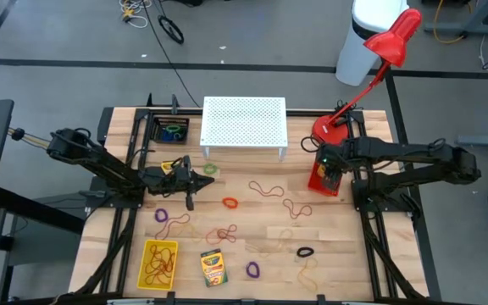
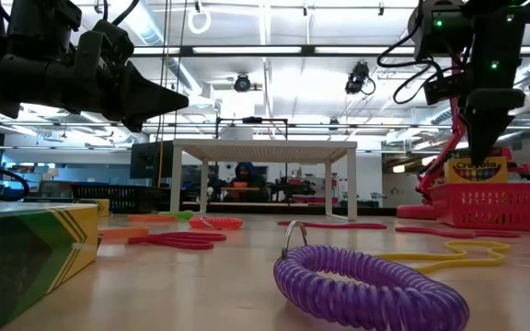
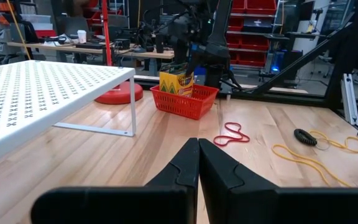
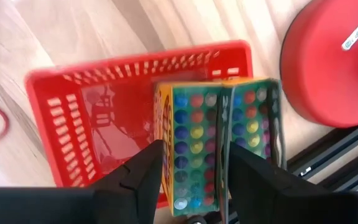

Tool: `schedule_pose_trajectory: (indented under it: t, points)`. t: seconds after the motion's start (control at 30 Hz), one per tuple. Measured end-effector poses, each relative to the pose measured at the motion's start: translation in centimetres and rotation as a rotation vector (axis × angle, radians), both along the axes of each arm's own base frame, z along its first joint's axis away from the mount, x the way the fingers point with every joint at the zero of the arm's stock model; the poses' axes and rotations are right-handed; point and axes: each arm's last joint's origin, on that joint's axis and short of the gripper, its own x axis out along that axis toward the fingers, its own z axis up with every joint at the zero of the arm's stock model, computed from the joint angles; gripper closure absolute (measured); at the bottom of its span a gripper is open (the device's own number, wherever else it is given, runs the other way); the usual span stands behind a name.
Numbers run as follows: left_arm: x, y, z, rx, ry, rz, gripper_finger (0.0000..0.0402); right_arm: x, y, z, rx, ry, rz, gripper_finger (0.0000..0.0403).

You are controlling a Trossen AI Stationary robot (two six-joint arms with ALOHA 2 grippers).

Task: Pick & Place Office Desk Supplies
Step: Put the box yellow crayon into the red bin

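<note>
2 crayon boxes [image 4: 222, 146] stand upright side by side in the red basket [image 4: 92, 134], which sits at about 3 o'clock on the desk [image 1: 346, 246], just beside the red lamp base [image 4: 328, 62]. Right gripper [image 4: 191, 174] hangs directly over them, its jaws part open and straddling 1 box; whether the pads press on it cannot be told.

1 further crayon box [image 1: 213, 266] lies flat near 6 o'clock, beside a yellow tray [image 1: 158, 263] holding thin reddish rubber bands. Purple loops lie between 8 and 9 o'clock [image 1: 161, 215] and at 6 o'clock [image 1: 252, 269]; an orange loop [image 1: 230, 202] lies near centre; a black loop [image 1: 305, 252] lies at 5 o'clock. Loose reddish-tan bands [image 1: 265, 190] are scattered across the middle of the desk.

Left gripper [image 1: 189, 203] hovers at about 9 o'clock, above the desk, jaws fully closed and holding nothing.

White perforated stand [image 1: 244, 123] occupies 12 o'clock, with a black tray [image 1: 173, 130] containing coloured loops to its 9 o'clock side.
</note>
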Motion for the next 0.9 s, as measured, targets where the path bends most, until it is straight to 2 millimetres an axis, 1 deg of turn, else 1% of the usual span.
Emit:
schedule_pose_trajectory:
  t: [0.2,0.33,0.4,0.5,0.57,0.63,0.7,0.8,0.83,0.87,0.9]
  points:
    - [0.0,0.0,0.0,0.0,0.0,0.0,0.0388,0.4,-0.1,1.2,-0.009,-0.044,-0.011,0.0228]
    - [0.0,0.0,0.0,0.0,0.0,0.0,0.0388,0.3,-0.1,1.9,-0.033,-0.029,-0.027,0.0228]
    - [0.0,0.0,0.0,0.0,0.0,0.0,0.0388,0.1,-0.1,2.6,-0.038,-0.015,-0.026,0.0228]
    - [0.0,0.0,0.0,0.0,0.0,0.0,0.0388,-0.3,-0.2,4.3,-0.095,0.016,-0.052,0.0229]
    - [0.0,0.0,0.0,0.0,0.0,0.0,0.0388,-0.4,-0.3,5.2,-0.111,0.009,-0.076,0.0237]
    - [0.0,0.0,0.0,0.0,0.0,0.0,0.0388,-0.2,-0.3,5.5,-0.108,-0.018,-0.09,0.0258]
    - [0.0,0.0,0.0,0.0,0.0,0.0,0.0388,0.1,-0.2,5.1,-0.076,-0.046,-0.105,0.0293]
    - [0.0,0.0,0.0,0.0,0.0,0.0,0.0388,0.8,0.1,3.2,-0.008,-0.052,-0.102,0.0365]
    - [0.0,0.0,0.0,0.0,0.0,0.0,0.0388,1.0,0.4,2.6,0.0,-0.042,-0.09,0.0383]
    - [0.0,0.0,0.0,0.0,0.0,0.0,0.0388,1.2,0.8,2.1,0.002,-0.036,-0.08,0.0392]
    - [0.0,0.0,0.0,0.0,-0.001,0.0,0.0388,1.4,1.1,1.6,-0.003,-0.019,-0.08,0.0391]
